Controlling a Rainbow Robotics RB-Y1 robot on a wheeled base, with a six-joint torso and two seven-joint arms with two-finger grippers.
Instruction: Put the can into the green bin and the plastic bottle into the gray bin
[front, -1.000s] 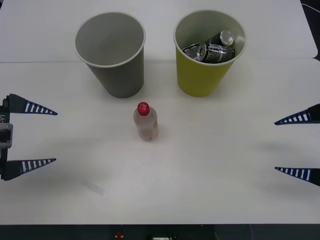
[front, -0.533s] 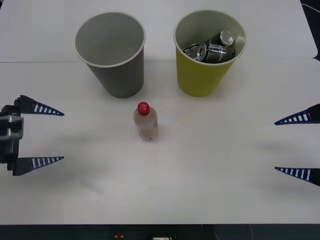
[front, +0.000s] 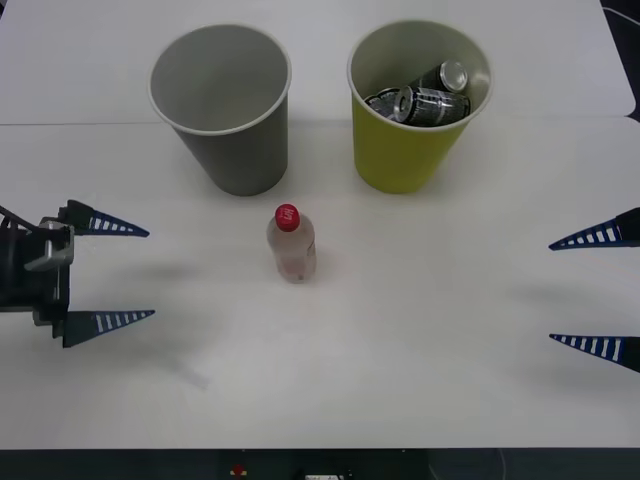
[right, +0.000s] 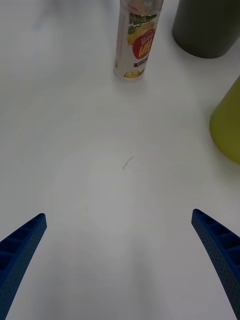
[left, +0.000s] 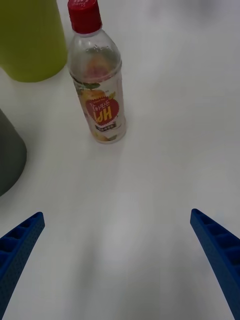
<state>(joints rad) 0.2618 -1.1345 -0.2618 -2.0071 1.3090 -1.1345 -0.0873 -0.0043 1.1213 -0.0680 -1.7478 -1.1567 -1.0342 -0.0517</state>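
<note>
The clear plastic bottle (front: 291, 245) (left: 98, 85) (right: 136, 37) with a red cap stands upright mid-table, in front of the two bins. The gray bin (front: 222, 105) (right: 207, 25) (left: 9, 150) stands at the back left. The green bin (front: 415, 105) (left: 31, 37) (right: 227, 122) at the back right holds dark cans (front: 425, 95). My left gripper (front: 150, 272) (left: 117, 260) is open at the left, its fingers pointing at the bottle, well short of it. My right gripper (front: 550, 292) (right: 120, 260) hangs open at the right edge, nothing between its fingers.
A white table (front: 420, 330) carries everything, with a seam line running across behind the bins. Bare surface lies between each gripper and the bottle. The table's front edge is near the bottom of the front view.
My left gripper has moved rightward toward the bottle, staying open. The right gripper, bottle and bins have not moved.
</note>
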